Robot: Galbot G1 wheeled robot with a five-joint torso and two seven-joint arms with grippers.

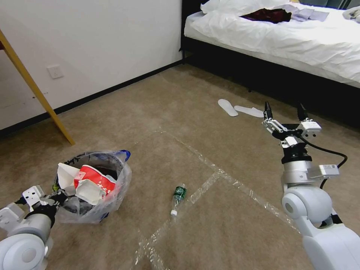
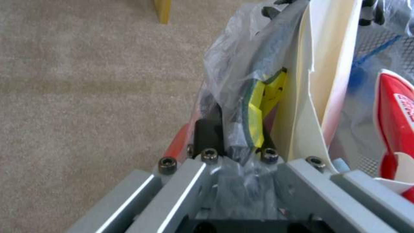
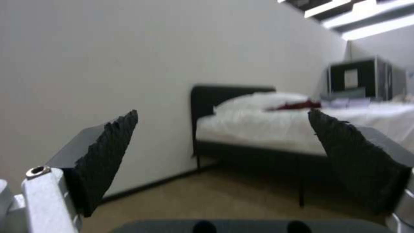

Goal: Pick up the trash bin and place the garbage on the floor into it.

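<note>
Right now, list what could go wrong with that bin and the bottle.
1. The left gripper pinches the trash bin by rim and thin bag; the bag may tear or slip.
2. Paper and wrappers stick above the rim and could spill if it tilts.
3. The bottle lies on its side on the floor and may roll from the open right gripper.

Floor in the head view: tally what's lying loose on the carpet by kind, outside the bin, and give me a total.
Plastic bottle: 1
White slippers: 2
Total: 3
</note>
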